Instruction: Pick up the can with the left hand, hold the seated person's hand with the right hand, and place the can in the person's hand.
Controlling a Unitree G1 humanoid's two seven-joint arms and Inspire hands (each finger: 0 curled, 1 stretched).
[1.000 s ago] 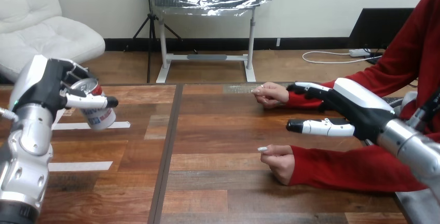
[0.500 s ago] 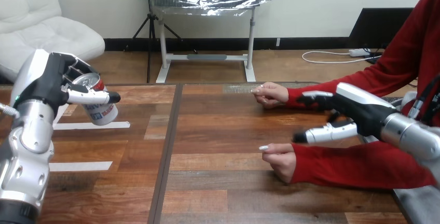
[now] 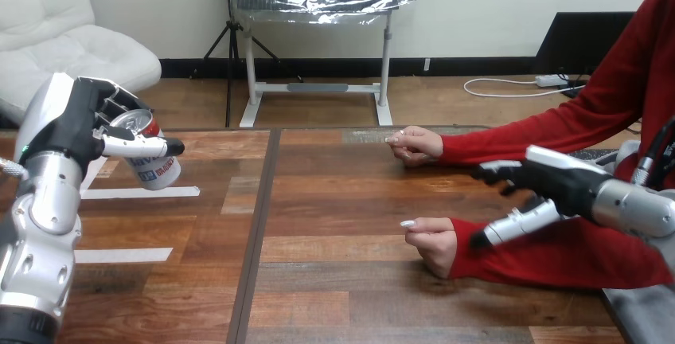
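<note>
Right hand point(image 3: 561, 181) has dropped since a second ago and now sits just over the red sleeve point(image 3: 557, 252), behind the person's nearer hand point(image 3: 434, 247). Fingers straight, gripping nothing; contact unclear. Left hand point(image 3: 68, 121) has barely shifted. It's wrapped round the can point(image 3: 158, 170), a tilted cylinder with a shiny metal top, held above the plank-grain wooden table point(image 3: 334, 201). Person's farther hand point(image 3: 415, 143) rests beyond the right fingertips.
</note>
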